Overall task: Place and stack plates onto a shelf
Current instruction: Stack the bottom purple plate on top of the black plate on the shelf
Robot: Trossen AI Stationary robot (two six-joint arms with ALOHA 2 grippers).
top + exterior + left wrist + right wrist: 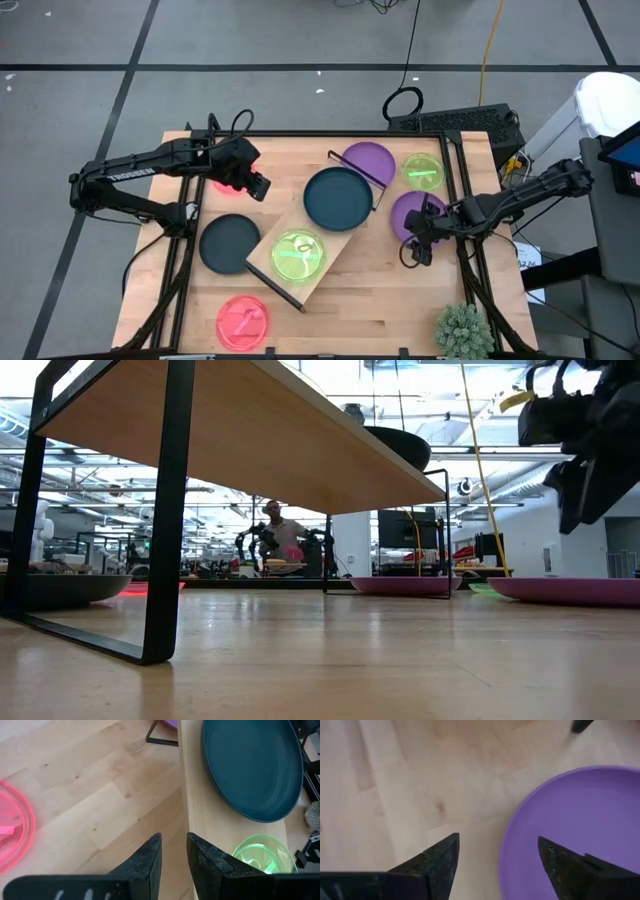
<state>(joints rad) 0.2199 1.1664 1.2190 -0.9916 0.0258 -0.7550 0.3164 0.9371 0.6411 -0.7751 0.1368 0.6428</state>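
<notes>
From the overhead camera I see my left arm reaching in from the bench's left edge, its hand (pixel 250 180) hovering over a translucent pink round plate (pixel 226 183) near the long light-wood shelf with black metal frame ends (pixel 325 230). That shelf lies diagonally mid-bench and carries a dark teal round plate (pixel 338 197) and a translucent lime-green round plate (pixel 298 255). My right arm comes in from the right, its hand (pixel 420 240) at the near edge of a purple round plate (pixel 412 214) on the wooden bench (pixel 380 290).

At bench height, the shelf board slants overhead on its black frame, and the right hand (pixel 600 470) hangs above the purple plate's rim.

Through the left wrist camera, the left hand (pixel 174 855) has its fingers narrowly parted, gripping nothing, poised over the shelf's edge.

Through the right wrist camera, the right hand (pixel 497 855) is spread wide and empty, straddling the purple plate's rim without touching it.
</notes>
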